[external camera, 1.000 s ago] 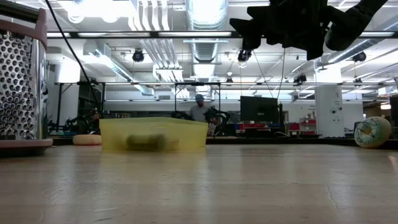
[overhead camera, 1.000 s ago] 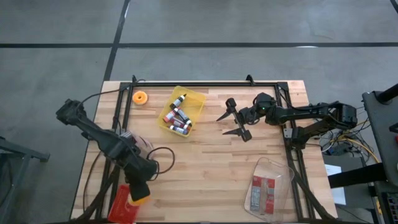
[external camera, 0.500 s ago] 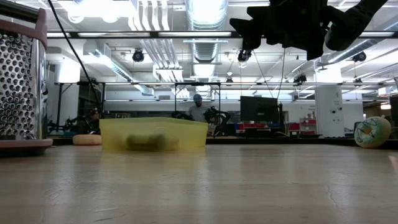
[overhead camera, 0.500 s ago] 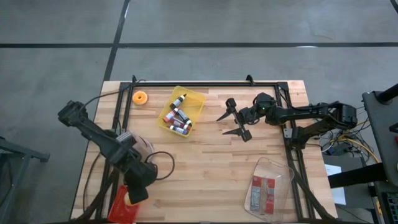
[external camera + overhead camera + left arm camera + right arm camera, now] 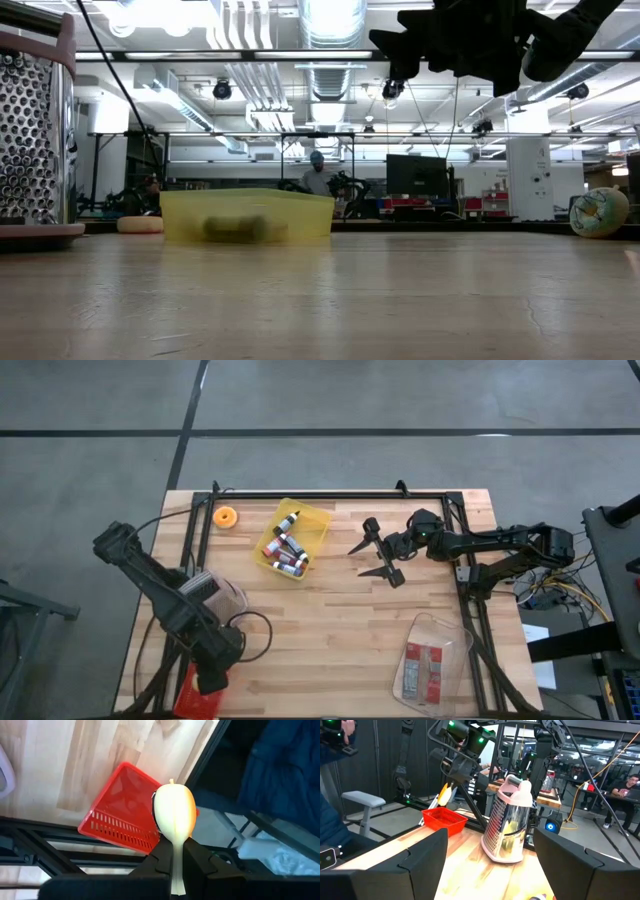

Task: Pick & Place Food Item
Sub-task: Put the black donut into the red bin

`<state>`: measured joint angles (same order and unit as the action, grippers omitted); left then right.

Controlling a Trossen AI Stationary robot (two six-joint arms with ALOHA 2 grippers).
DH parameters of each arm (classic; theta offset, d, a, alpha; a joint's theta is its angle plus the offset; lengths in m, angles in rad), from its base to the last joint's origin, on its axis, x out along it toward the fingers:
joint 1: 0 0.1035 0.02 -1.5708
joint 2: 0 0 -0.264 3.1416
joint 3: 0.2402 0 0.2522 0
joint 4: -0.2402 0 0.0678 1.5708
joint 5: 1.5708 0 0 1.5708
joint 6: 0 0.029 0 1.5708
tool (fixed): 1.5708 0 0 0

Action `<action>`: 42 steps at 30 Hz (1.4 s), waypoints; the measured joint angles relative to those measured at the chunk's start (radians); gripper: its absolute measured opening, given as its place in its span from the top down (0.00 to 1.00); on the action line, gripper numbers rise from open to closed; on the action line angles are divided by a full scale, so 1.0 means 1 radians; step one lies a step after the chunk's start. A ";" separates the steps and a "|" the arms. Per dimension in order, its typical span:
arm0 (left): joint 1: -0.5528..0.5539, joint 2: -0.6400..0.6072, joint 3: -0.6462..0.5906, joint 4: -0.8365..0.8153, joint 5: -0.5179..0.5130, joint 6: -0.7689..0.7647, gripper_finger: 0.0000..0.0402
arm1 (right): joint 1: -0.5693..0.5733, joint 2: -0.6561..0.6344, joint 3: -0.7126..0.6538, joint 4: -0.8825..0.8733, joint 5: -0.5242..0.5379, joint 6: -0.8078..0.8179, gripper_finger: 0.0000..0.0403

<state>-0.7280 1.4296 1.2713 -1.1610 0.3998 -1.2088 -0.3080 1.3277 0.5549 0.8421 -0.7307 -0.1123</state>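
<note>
At the lower left of the high view, the left gripper (image 5: 174, 862) was clamped on a pale yellow food item (image 5: 174, 812) above the red basket (image 5: 122, 810); pick done, release remaining. The right gripper (image 5: 375, 558) hung spread wide, empty, mid-surface.

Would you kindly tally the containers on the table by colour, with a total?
Yellow: 1, the yellow bin
Red: 1, the red basket
Clear: 1, the clear tub
Total: 3
</note>
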 joint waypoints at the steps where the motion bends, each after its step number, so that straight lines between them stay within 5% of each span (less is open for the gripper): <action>1: -0.003 0.000 0.000 0.000 -0.009 0.000 0.94 | 0.000 0.000 0.000 0.000 0.000 0.000 0.30; 11: -0.014 0.000 0.000 0.000 -0.045 0.029 0.94 | 0.000 0.000 0.000 0.000 0.000 0.000 0.30; 16: -0.054 0.000 -0.003 0.000 -0.170 0.006 0.94 | 0.000 0.000 0.000 0.000 0.000 0.000 0.28; 42: -0.226 -0.001 -0.190 0.057 -0.162 -0.284 0.94 | 0.000 0.000 0.000 0.000 0.000 0.000 0.26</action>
<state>-0.9535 1.4288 1.0811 -1.1037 0.2382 -1.4930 -0.3084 1.3277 0.5549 0.8421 -0.7311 -0.1122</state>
